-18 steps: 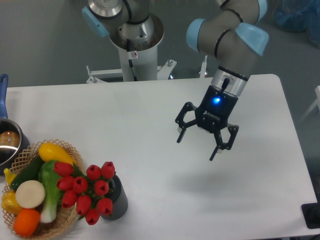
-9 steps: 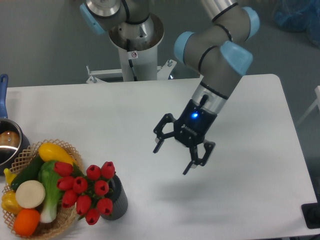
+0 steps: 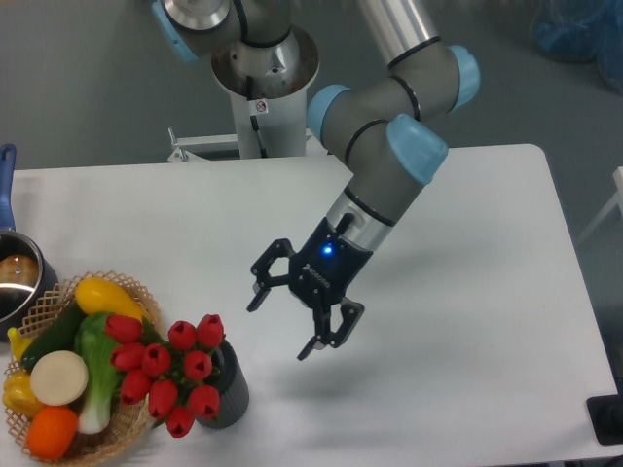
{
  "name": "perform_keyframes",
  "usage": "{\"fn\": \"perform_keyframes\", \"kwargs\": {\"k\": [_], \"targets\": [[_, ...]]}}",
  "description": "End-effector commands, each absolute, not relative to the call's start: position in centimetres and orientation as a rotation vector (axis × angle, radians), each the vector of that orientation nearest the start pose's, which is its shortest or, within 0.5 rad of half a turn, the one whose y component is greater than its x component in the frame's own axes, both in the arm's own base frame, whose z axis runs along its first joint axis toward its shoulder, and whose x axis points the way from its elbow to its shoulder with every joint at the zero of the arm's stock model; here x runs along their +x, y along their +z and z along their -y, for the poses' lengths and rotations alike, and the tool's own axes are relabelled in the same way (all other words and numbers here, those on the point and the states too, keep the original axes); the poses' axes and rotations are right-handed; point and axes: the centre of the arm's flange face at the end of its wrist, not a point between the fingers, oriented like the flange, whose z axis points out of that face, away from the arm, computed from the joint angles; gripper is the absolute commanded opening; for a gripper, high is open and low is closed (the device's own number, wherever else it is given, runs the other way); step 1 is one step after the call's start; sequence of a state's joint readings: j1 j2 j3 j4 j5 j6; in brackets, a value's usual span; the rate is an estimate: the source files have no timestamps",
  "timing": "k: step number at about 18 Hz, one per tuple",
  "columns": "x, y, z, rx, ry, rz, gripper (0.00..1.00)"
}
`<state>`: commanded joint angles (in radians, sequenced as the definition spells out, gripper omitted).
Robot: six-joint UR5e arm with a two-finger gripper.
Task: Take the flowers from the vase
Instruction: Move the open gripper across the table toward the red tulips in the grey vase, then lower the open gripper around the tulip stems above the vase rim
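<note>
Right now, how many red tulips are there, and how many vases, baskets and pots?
Red tulips: 10
Vase: 1
Basket: 1
Pot: 1
Total: 13

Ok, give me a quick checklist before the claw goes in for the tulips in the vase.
1. Claw open: ok, fingers spread wide.
2. Claw empty: ok.
3. Flowers seated in the vase: ok, leaning toward the basket.
4. Path from claw to flowers free: ok, only bare table between.
5. Claw lined up over the flowers: not ok, it sits up and to the right.
6. Stems exposed for a grip: cannot tell.
</note>
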<state>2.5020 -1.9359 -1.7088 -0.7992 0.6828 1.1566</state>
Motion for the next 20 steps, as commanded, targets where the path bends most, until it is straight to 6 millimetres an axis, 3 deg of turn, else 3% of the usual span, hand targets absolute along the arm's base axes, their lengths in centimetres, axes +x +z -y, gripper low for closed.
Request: {"fn": "perform_keyframes", "kwargs": {"k": [8, 16, 20], "targets": [[-34.2, 33.2, -54.3, -2.167, -0.333, -0.417, 1.00], [-32.9, 31.7, -56.1, -2.165, -0.374, -0.446, 1.00], [-32.8, 32.0, -56.4, -2.138, -0.398, -0.436, 1.00]]}}
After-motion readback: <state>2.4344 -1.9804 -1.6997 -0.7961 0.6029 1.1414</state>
